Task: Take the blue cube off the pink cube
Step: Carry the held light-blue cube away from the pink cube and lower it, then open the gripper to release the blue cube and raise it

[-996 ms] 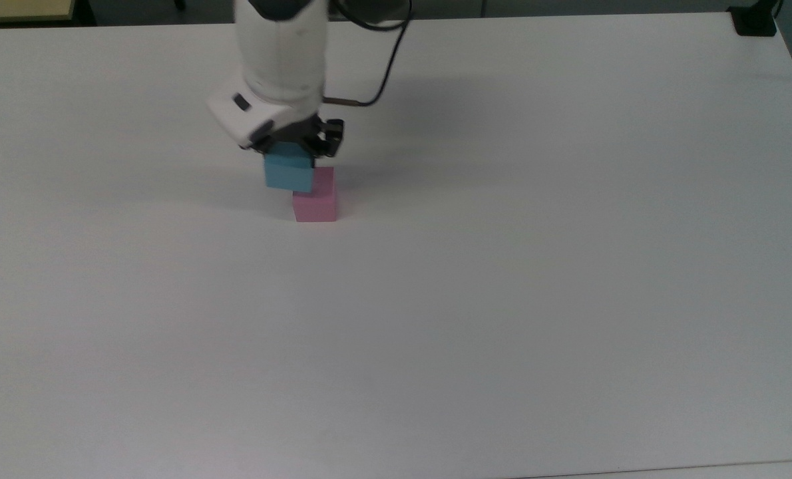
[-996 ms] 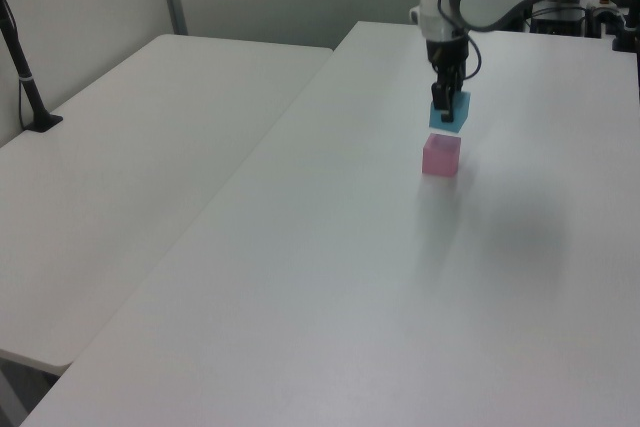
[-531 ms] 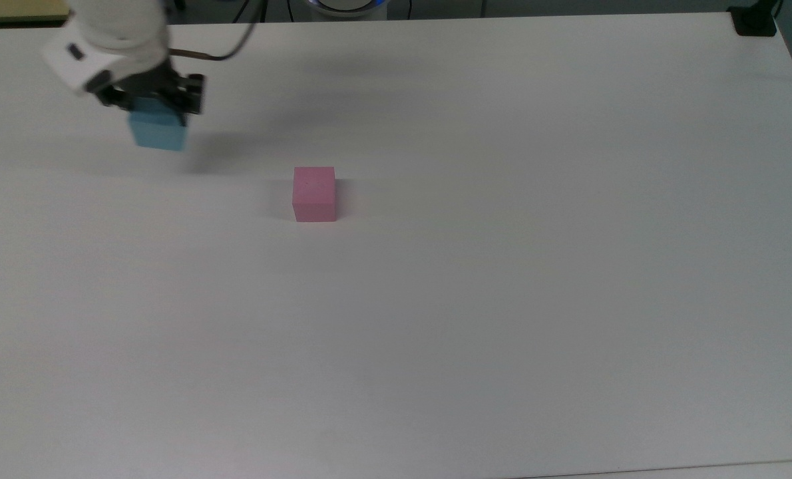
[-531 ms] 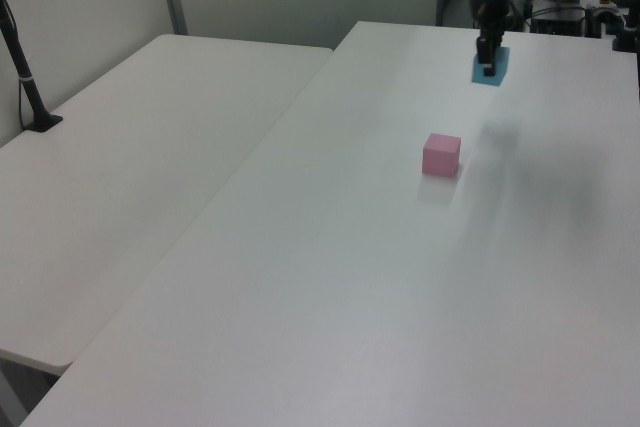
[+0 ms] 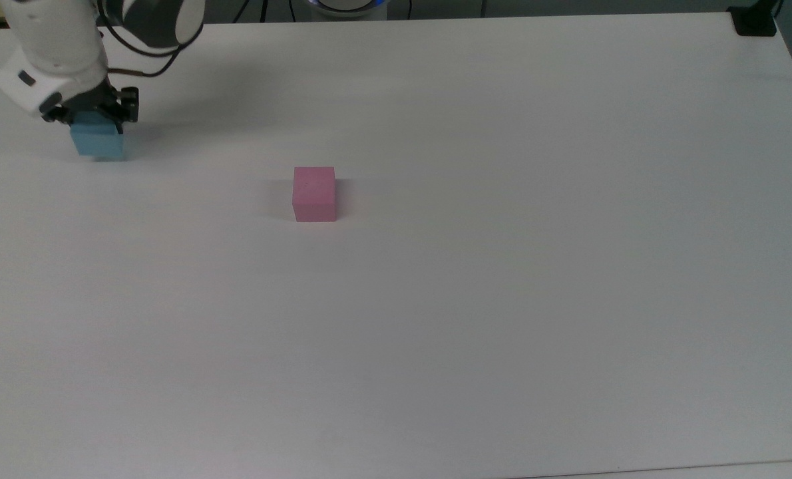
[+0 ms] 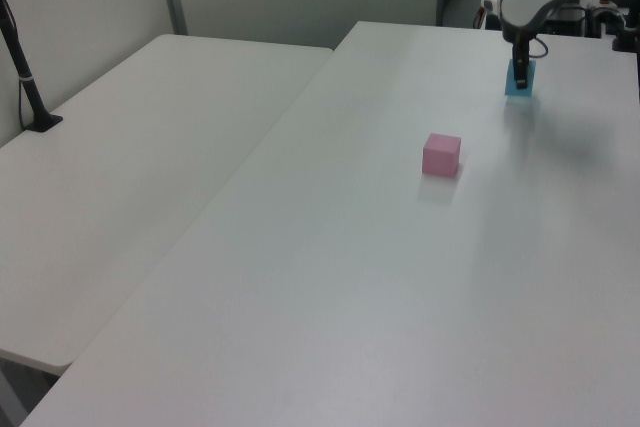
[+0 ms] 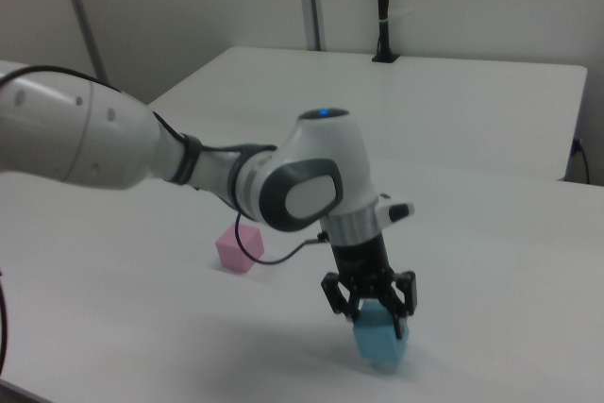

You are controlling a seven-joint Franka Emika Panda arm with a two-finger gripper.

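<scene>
Fingers of the gripper pinch the blue cube from above, low over the white table; the pink cube sits alone, well apart toward the top view's right.

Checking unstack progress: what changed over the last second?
The gripper, shut on the small matte light-blue cube, carried it from just above the small matte pink cube far toward the top view's left and lowered it close to the white table. Pink cube unmoved; grasp unchanged.
</scene>
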